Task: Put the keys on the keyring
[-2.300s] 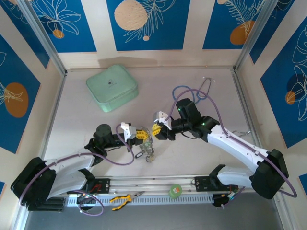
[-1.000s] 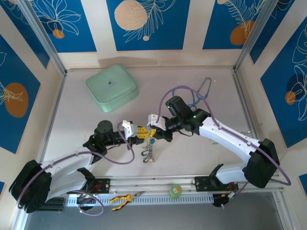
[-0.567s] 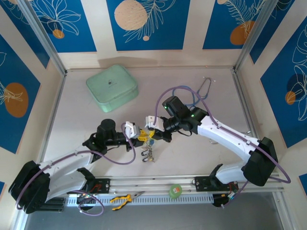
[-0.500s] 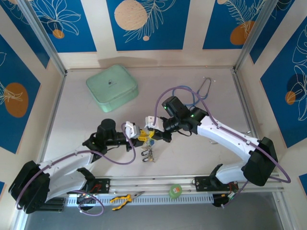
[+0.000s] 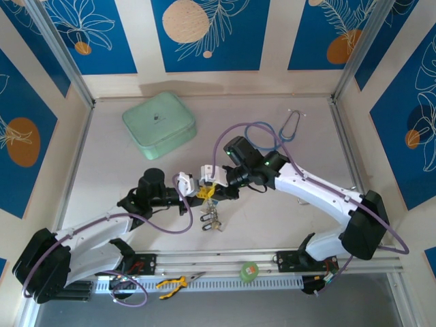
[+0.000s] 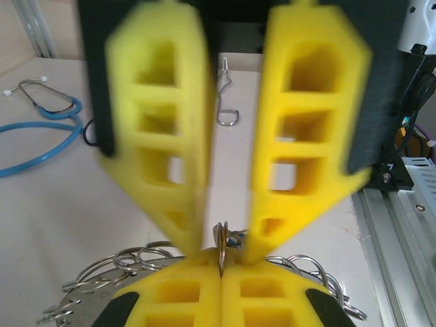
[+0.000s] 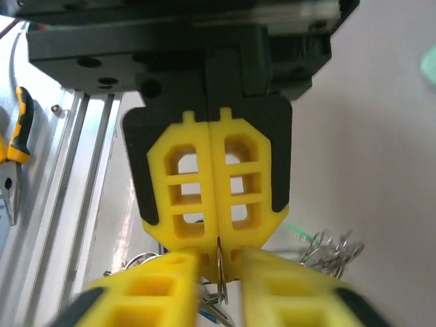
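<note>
Grippers first — my left gripper (image 6: 221, 281) is clamped on the keyring (image 6: 221, 243), my right gripper (image 7: 219, 263) just across it with jaws parted. Keys (image 5: 213, 219) bunch close under the keyring — whether all are threaded, I can't tell.

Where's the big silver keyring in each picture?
Top external: keyring near the centre, just below the left gripper.
Left wrist: keyring along the bottom, behind the left gripper.
Right wrist: keyring low, beside the left gripper.
Shared landmark: the left gripper's shut yellow fingers.
</note>
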Robot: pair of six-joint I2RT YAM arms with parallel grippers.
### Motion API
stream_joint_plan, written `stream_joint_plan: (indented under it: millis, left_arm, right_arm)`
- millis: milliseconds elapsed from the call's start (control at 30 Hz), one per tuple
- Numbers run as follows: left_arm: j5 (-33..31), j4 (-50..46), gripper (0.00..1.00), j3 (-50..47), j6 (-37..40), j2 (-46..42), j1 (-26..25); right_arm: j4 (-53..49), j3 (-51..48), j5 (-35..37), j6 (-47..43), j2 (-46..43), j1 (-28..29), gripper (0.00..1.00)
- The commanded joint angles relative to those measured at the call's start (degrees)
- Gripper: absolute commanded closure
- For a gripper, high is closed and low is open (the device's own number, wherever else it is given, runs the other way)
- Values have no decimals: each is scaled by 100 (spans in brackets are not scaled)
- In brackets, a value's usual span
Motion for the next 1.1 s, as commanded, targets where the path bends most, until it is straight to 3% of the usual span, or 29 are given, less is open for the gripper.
stream_joint_plan:
  millis: [0, 333, 667, 1067]
  left_arm:
    - [48, 790, 100, -96, -235, -33, -10]
    - [111, 2372, 100, -663, -768, 103, -13]
    - [194, 2514, 100, -677, -846, 169, -12]
    - [304, 2707, 100, -632, -944, 252, -11]
  right_arm:
    - [731, -449, -544, 543, -611, -253, 72]
    - [1740, -1351, -735, 1345, -903, -489, 76]
    - [1851, -1420, -1075, 1326, -741, -501, 77]
    - [1523, -1120, -1244, 1031, -341, -473, 85]
